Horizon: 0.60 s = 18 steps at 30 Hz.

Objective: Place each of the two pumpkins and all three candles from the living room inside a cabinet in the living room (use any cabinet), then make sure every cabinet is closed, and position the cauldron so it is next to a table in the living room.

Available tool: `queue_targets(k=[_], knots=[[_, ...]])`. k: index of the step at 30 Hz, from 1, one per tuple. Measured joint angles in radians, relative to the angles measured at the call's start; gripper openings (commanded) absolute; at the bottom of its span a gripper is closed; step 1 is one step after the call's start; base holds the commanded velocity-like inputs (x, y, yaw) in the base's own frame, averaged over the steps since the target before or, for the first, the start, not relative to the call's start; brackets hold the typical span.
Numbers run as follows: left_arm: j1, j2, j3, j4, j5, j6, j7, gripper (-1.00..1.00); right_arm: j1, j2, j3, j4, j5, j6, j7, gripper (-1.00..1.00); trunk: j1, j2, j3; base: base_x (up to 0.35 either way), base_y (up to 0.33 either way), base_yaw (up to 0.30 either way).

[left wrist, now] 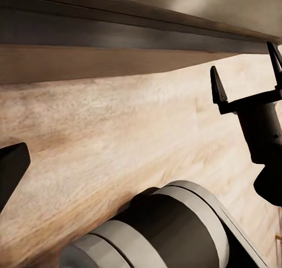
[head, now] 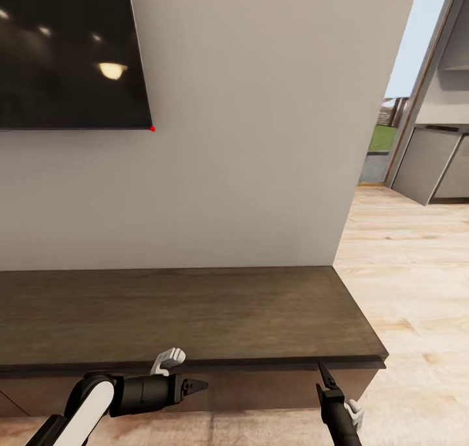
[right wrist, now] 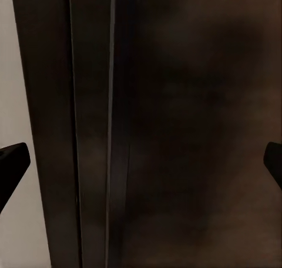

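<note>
The cabinet [head: 189, 315] stands against the pale wall [head: 260, 139], under the dark television screen [head: 65, 48], and its flat brown top is bare. Its front, just below the top edge, looks flush and shut as far as the head view shows it, and the front is in view down to the floor. No pumpkin, candle or cauldron stands on the cabinet or on the wooden floor [head: 404, 270] beside its right end.

The left hand [head: 195, 386] hangs just in front of the cabinet front, below the top edge, pointing sideways along it; its fingers stand well apart, so it is wide and holds nothing. The right hand [head: 324, 371] is near the right end of the cabinet, pointing up at the top edge. In the left wrist view its two fingers [left wrist: 218, 91] stand well apart, and in the right wrist view they frame the dark cabinet front with nothing between them, so it is wide and holds nothing.

I judge that a drawer must now be opened, or was just shut; how many items are already inside, I cannot tell.
</note>
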State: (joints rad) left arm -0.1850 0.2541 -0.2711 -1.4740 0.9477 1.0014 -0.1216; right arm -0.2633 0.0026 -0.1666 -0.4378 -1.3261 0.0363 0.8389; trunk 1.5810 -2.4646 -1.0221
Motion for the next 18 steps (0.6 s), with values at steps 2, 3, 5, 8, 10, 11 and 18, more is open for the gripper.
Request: queue_targets(k=[2,3,5,8,10,11,18], knots=[[0.000,0.000,0.000,0.000,0.000,0.000,0.000,1.00,0.000,-0.001,0.000,0.000,0.000,0.003,0.001,1.00,0.000,0.000,0.000,0.000,0.000,0.000],[0.000,0.000,0.000,0.000,0.000,0.000,0.000,1.00,0.000,-0.001,0.000,0.000,0.000,0.003,0.001,1.00,0.000,0.000,0.000,0.000,0.000,0.000],[0.000,0.000,0.000,0.000,0.000,0.000,0.000,1.00,0.000,-0.001,0.000,0.000,0.000,0.006,0.002,1.00,0.000,0.000,0.000,0.000,0.000,0.000],[0.000,0.000,0.000,0.000,0.000,0.000,0.000,1.00,0.000,-0.001,0.000,0.000,-0.003,0.007,0.001,1.00,0.000,0.000,0.000,0.000,0.000,0.000],[0.000,0.000,0.000,0.000,0.001,0.000,0.000,1.00,0.000,-0.001,0.000,0.000,-0.003,0.008,0.001,1.00,0.000,0.000,0.000,0.008,0.000,0.000],[0.000,0.000,0.000,0.000,0.001,0.000,0.000,1.00,0.000,-0.001,0.000,0.000,-0.004,0.009,0.001,1.00,0.000,0.000,0.000,0.043,0.000,0.000],[0.000,0.000,0.000,0.000,0.000,-0.001,0.000,1.00,0.000,-0.001,0.000,0.000,-0.004,0.009,0.001,-1.00,0.000,0.000,0.000,0.018,0.000,0.000]])
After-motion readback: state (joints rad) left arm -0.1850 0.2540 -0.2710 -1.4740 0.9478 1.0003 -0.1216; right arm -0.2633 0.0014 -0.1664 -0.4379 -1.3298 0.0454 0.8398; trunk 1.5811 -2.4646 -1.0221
